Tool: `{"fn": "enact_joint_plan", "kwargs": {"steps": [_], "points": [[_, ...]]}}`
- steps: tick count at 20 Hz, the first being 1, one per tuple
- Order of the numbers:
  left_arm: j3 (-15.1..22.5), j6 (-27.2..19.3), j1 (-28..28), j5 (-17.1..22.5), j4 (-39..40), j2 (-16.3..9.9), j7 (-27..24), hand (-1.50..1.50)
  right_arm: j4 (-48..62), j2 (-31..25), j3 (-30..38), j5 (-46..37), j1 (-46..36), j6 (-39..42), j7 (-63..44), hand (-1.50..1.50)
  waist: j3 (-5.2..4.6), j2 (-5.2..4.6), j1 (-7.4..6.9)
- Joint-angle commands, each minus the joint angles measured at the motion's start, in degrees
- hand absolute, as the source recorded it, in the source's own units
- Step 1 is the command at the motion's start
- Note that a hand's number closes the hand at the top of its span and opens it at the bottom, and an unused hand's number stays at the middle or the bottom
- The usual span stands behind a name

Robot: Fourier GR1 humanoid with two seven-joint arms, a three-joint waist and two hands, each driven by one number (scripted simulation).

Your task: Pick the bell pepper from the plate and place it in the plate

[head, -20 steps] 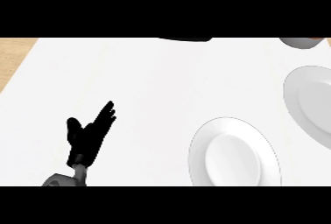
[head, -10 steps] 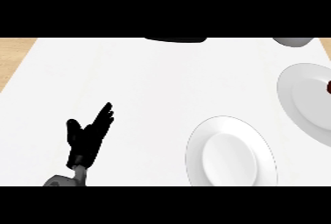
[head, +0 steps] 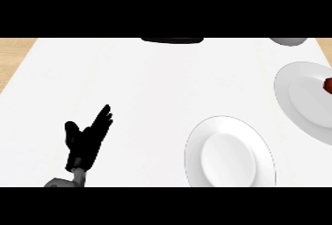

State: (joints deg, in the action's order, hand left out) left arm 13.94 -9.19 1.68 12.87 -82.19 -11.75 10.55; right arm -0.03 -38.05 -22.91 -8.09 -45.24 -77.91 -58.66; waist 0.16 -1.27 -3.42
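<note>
Left robot hand point(head: 88, 138) rests at lower left over the counter point(head: 149, 79), fingers straight and spread, holding nothing; right robot hand not in view. Bell pepper point(head: 328, 84), only a dark red sliver at the right edge and so probably but not certainly the pepper, sits on the far plate point(head: 298, 94), with the near plate point(head: 228, 154) bare and just beside it. Step in hand judged as the reach: approach the pepper from above, close round its body, lift clear of the rim before crossing.
</note>
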Motion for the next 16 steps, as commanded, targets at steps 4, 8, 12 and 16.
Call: {"fn": "enact_joint_plan", "kwargs": {"steps": [4, 8, 12, 16], "points": [[-3.4, 2.5, 1.4, 2.1, 3.1, -1.0, -0.1, 0.0, -7.8, 1.2, 2.7, 1.7, 4.0, -3.6, 4.1, -1.5, 0.16, 0.24, 1.53], [-2.1, 1.8, 1.1, 1.8, 1.3, -0.1, 1.8, 0.0, -10.0, -0.8, 3.0, -0.9, 2.7, -7.7, 8.5, -1.5, 0.23, 0.29, 1.21], [-3.2, 1.9, -1.2, 1.4, 1.9, -0.9, -0.7, 0.0, -11.1, -4.3, 8.2, -3.2, 0.6, -7.8, 10.4, -1.5, 0.07, 0.76, 1.98], [-2.9, -0.1, -1.7, 0.2, 1.3, 0.0, -0.1, 0.0, -16.2, -4.7, 15.7, -5.1, 2.6, -7.9, 12.7, -1.5, -0.02, 1.28, 3.53]]}}
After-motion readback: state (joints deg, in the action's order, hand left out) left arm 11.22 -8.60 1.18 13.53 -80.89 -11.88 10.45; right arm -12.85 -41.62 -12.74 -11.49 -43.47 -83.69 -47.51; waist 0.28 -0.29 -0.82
